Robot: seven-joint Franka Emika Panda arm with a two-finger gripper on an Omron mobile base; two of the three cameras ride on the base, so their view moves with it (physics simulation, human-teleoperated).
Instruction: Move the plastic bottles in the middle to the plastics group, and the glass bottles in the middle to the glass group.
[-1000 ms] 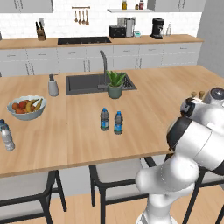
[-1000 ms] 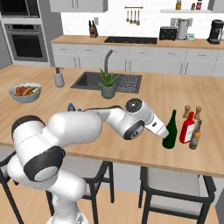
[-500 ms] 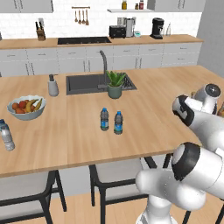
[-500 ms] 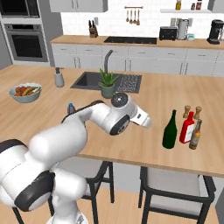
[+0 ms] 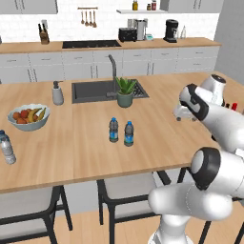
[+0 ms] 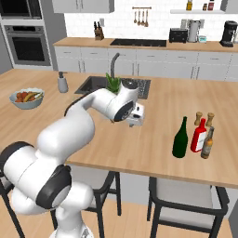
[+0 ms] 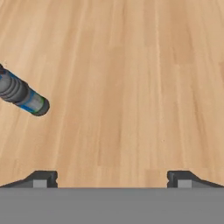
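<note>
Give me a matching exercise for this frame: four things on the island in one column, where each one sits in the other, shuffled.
Things:
1. green bottle
2. fruit bowl
3. potted plant
4. two small blue-labelled bottles

Places:
A. at the sink's right corner
B. mid-counter, side by side, near the front edge
C. next to the red bottle and brown bottle
D. toward the counter's left end, beyond the clear water bottle

Pairs: 1-C, 2-D, 3-A, 4-B
</note>
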